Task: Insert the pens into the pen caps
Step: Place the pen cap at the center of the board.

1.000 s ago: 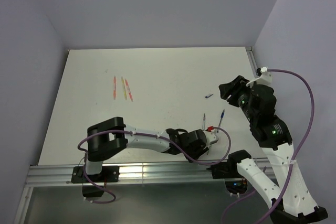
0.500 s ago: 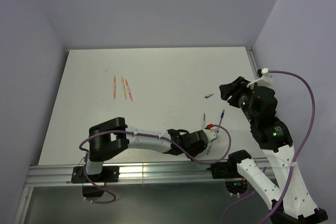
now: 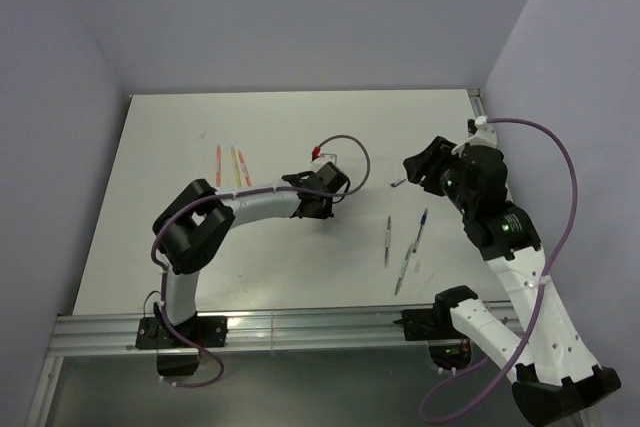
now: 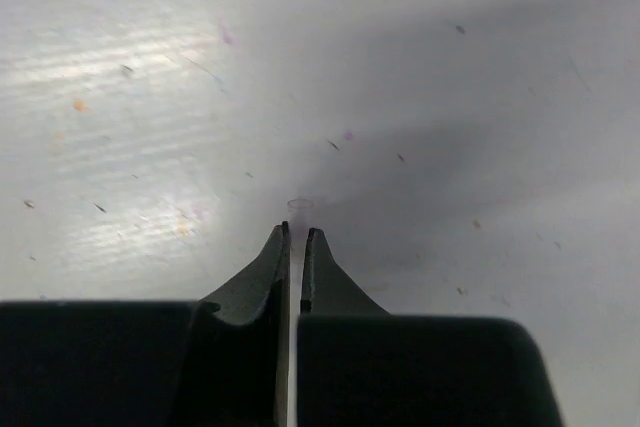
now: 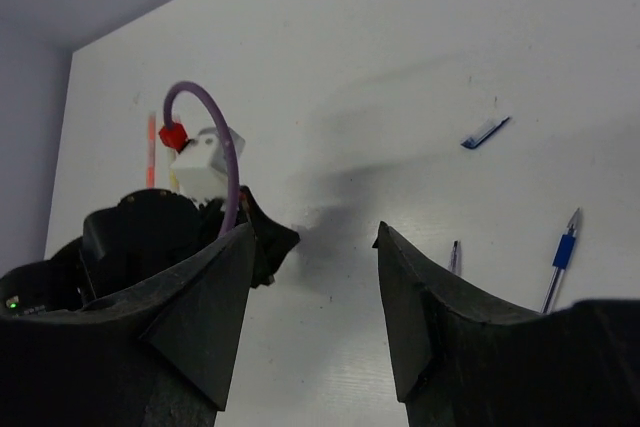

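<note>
Three pens, red-pink [image 3: 218, 167], yellow [image 3: 236, 167] and orange [image 3: 245, 171], lie side by side at the far left. A grey pen [image 3: 388, 240], a blue pen [image 3: 423, 227] and a green-clear pen [image 3: 404, 267] lie at the near right. A dark blue cap [image 3: 398, 183] lies beyond them and also shows in the right wrist view [image 5: 487, 132]. My left gripper [image 3: 323, 205] is shut and low over the table's middle. A faint translucent ring, perhaps a cap [image 4: 300, 204], lies just ahead of its tips [image 4: 296, 234]. My right gripper [image 5: 312, 247] is open and empty, hovering beside the dark blue cap.
The table's right rim [image 3: 478, 117] runs close to the right arm. Purple walls close in the far and side edges. The left arm's purple cable [image 3: 345, 147] loops above its wrist.
My left gripper has swung from the near-right pens up and left to the table's middle, uncovering the green-clear pen. My right gripper has shifted slightly left and farther away.
</note>
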`<state>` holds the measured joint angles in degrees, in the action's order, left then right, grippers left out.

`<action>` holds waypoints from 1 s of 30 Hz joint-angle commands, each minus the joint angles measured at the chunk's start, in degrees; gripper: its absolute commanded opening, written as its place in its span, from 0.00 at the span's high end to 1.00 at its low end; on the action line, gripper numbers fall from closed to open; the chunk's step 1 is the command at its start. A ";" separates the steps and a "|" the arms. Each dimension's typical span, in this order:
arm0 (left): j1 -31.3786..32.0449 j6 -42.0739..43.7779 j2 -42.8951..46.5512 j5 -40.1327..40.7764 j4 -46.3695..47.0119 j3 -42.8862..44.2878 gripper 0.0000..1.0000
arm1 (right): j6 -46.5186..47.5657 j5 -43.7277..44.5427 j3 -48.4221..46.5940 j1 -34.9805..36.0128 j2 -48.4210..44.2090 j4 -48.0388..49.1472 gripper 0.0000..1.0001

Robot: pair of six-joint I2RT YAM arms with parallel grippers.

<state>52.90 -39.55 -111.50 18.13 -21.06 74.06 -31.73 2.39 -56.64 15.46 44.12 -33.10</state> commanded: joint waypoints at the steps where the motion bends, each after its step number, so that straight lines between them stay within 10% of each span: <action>1: -2.44 -5.53 -2.13 0.60 -3.20 2.93 1.00 | 1.49 -3.71 0.13 -0.35 3.25 3.66 0.41; 17: -5.62 -17.32 -0.56 -3.98 -1.88 0.38 1.00 | 2.99 -7.40 2.50 -0.35 9.50 5.68 0.43; 30: -3.43 8.24 2.52 -5.75 -7.32 -1.56 0.98 | 4.48 -6.96 3.99 -0.35 8.35 7.26 0.42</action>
<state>47.94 -42.46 -111.46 14.04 -22.79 73.78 -28.53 -4.58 -53.17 15.42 53.60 -29.06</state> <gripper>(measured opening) 0.062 0.578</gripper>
